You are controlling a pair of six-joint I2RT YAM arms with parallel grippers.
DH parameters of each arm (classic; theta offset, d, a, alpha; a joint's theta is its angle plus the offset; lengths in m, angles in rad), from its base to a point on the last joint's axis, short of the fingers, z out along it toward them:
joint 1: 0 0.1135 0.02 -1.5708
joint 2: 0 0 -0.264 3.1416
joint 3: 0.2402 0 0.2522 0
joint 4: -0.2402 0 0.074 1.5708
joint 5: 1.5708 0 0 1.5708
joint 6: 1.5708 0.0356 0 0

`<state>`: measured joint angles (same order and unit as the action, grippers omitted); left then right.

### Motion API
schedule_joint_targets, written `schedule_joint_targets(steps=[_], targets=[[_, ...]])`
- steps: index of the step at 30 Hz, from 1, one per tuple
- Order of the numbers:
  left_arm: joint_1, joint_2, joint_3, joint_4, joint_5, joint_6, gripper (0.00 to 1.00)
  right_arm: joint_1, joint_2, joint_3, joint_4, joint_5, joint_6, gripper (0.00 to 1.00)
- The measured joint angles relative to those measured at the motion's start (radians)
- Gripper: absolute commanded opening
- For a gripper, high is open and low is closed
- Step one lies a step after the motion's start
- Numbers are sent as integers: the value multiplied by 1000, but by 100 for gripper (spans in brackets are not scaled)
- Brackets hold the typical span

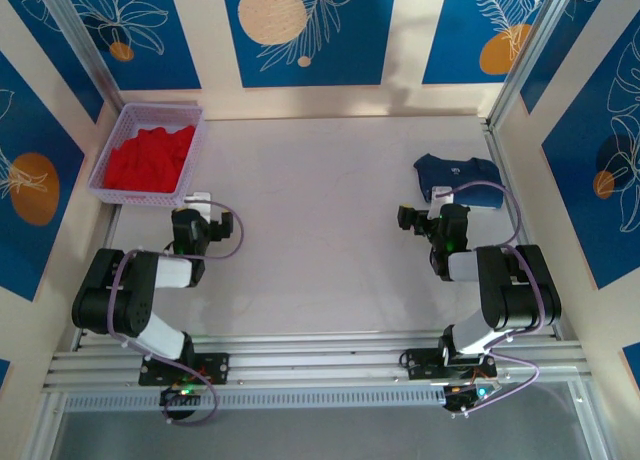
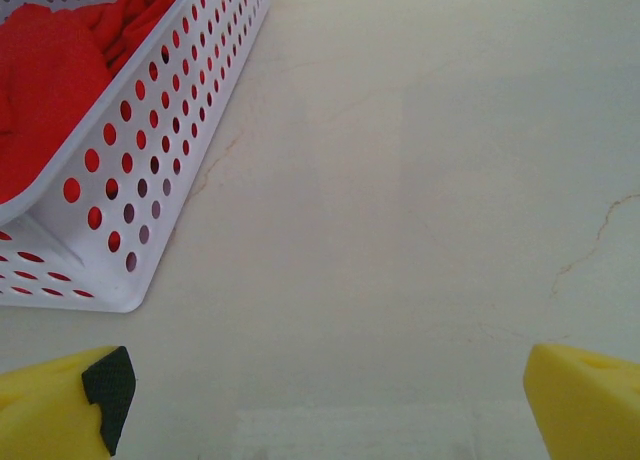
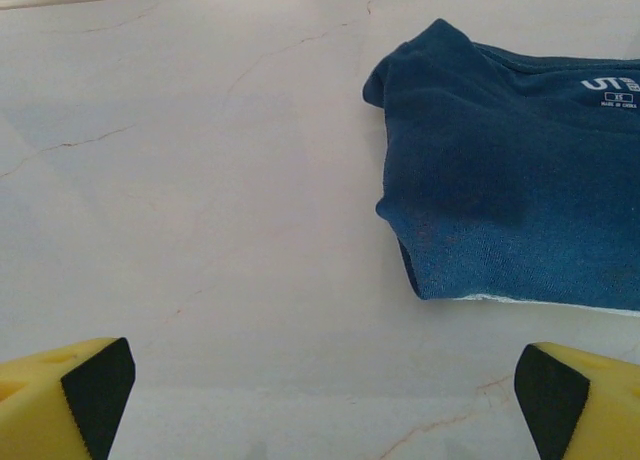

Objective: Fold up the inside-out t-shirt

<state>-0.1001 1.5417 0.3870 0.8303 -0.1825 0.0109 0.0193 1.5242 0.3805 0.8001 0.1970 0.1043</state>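
Observation:
The inside-out t-shirt (image 1: 456, 174) lies as a compact navy bundle at the far right of the table. In the right wrist view the t-shirt (image 3: 500, 160) has a small white printed label near its collar and a pale hem along its near edge. My right gripper (image 3: 325, 390) is open over bare table, just short and to the left of the shirt, touching nothing. From above, the right gripper (image 1: 422, 218) sits beside the shirt's near left corner. My left gripper (image 2: 325, 400) is open and empty above bare table, at the near right corner of the basket (image 2: 130, 180).
A white perforated basket (image 1: 190, 160) holding a bright red garment (image 1: 148, 158) stands at the far left. The left gripper (image 1: 203, 218) hovers just in front of it. Walls with blue panels close in the table on three sides.

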Motion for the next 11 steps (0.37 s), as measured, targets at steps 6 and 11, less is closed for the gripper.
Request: schedule_joint_targets(steps=[6, 11], targets=[[0, 0, 0, 0, 0, 0, 100, 0, 0, 0, 0, 0, 0, 99], [0, 0, 0, 0, 0, 0, 100, 0, 0, 4, 0, 0, 0, 99]])
